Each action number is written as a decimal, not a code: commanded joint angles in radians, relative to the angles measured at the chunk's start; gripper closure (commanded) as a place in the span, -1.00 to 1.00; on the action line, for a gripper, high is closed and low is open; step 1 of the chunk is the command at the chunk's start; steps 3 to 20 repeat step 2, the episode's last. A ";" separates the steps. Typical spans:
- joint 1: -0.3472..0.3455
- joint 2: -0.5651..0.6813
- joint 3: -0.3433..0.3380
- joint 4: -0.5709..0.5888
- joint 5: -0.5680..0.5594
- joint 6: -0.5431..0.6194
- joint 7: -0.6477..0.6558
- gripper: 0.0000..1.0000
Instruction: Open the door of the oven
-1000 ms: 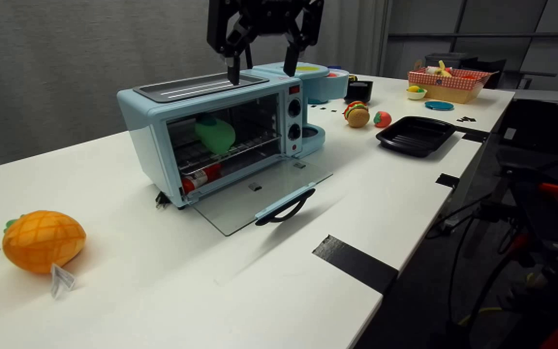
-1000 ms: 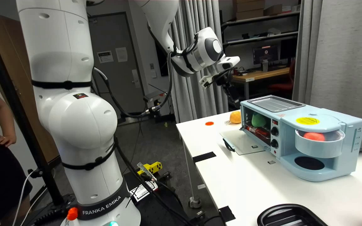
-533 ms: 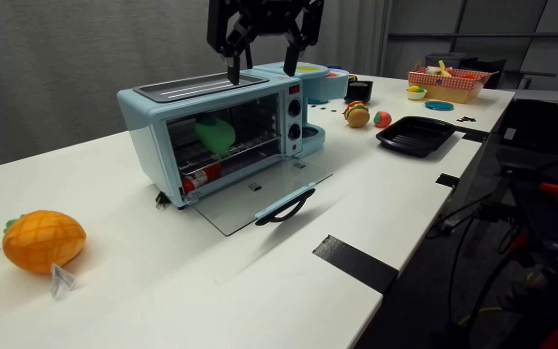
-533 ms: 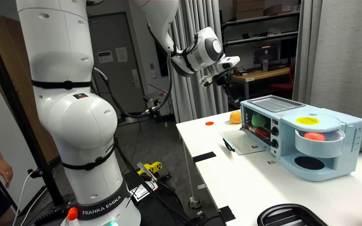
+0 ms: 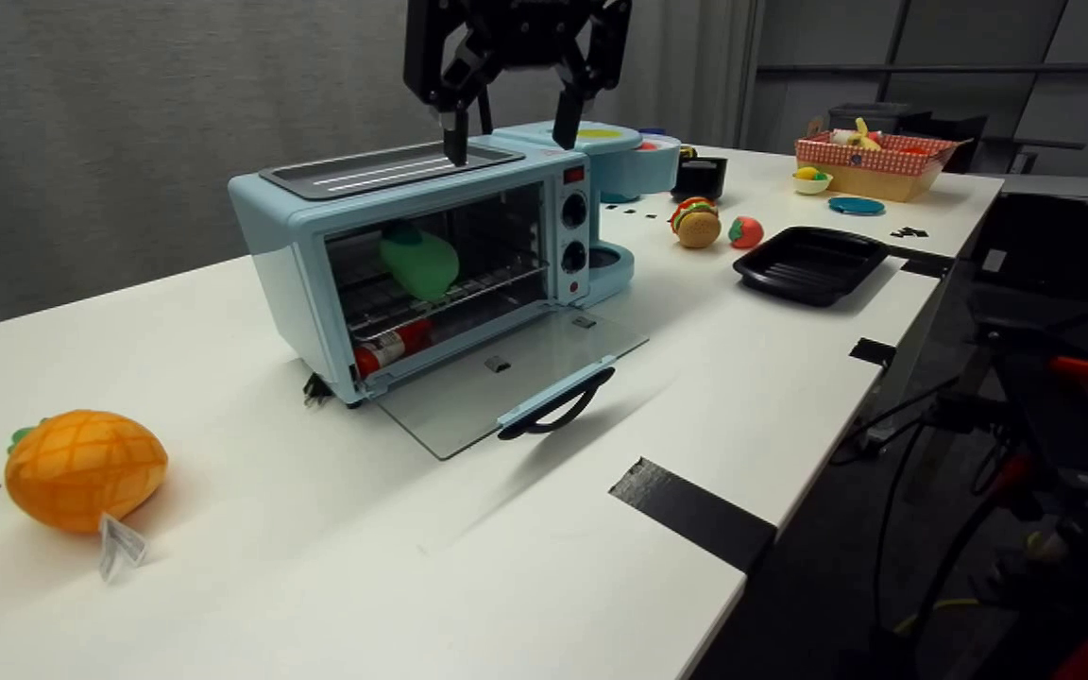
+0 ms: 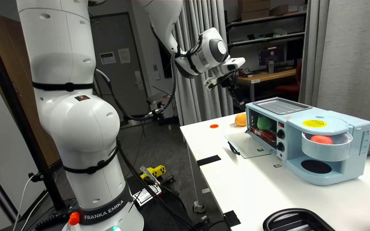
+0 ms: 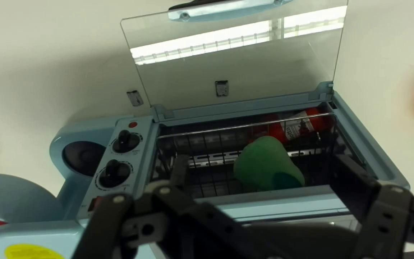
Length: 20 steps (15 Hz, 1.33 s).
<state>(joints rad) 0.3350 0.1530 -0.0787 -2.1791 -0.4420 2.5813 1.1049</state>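
Note:
The light blue oven [image 5: 275, 246] stands on the white table, and it shows in both exterior views [image 6: 329, 118] and the wrist view [image 7: 101, 144]. Its glass door [image 5: 468, 397] is swung down and open, nearly flat just above the table, as the wrist view [image 7: 243, 73] also shows. The dark bar handle [image 5: 558, 406] is on the door's outer edge, away from the oven; the wrist view [image 7: 225, 9] cuts it off at the top. My gripper [image 5: 511, 146] is open and empty above the oven. In the wrist view its fingers [image 7: 262, 165] are spread wide.
A green toy [image 7: 268, 163] and a red bottle [image 7: 297, 127] lie inside the oven. An orange pineapple toy [image 5: 86, 469] is on the table. A black tray [image 5: 810, 264], toy burger [image 5: 696, 224] and strawberry toy [image 5: 745, 232] are beyond the oven. A basket [image 5: 884, 175] stands far back.
The arm, gripper, oven and door have not visibly moved. A person at the left edge of an exterior view has gone out of view.

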 commanded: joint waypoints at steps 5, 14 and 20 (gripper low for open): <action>-0.045 -0.001 0.046 0.001 -0.009 -0.004 0.005 -1.00; -0.045 -0.001 0.046 0.001 -0.009 -0.004 0.005 -1.00; -0.045 -0.001 0.046 0.001 -0.009 -0.004 0.005 -1.00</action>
